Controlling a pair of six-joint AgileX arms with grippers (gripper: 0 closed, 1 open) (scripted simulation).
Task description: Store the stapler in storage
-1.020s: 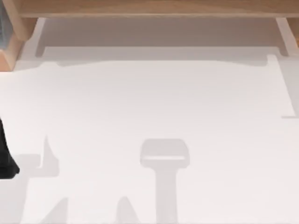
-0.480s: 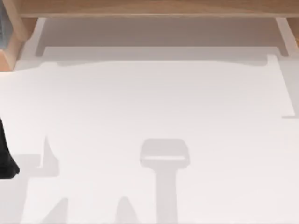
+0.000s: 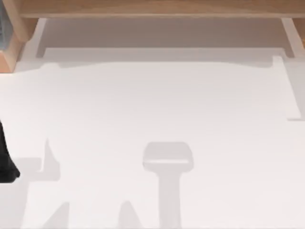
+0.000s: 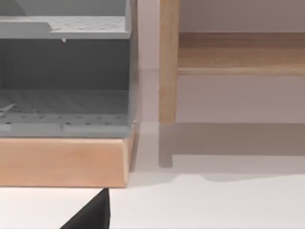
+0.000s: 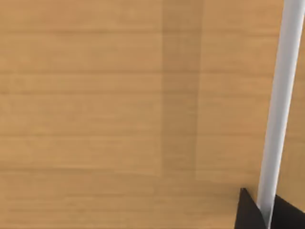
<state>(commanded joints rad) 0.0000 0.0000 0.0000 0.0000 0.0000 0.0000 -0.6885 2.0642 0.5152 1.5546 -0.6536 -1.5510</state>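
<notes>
The stapler is out of view. A black part of my left arm (image 3: 5, 162) pokes in at the table's left edge in the top view. In the left wrist view, a black tip of my left gripper (image 4: 90, 214) sits low over the white table, facing a grey perforated storage rack (image 4: 66, 102) on a wooden base (image 4: 62, 160). In the right wrist view, black tips of my right gripper (image 5: 267, 212) sit at the frame's edge in front of a wooden surface (image 5: 119, 109), with a white strip (image 5: 281, 95) running past them.
A wooden shelf (image 3: 152, 8) spans the back of the white table (image 3: 157, 105), and its upright post (image 4: 167, 62) stands beside the rack. Grey arm shadows (image 3: 167, 162) fall on the table's front half.
</notes>
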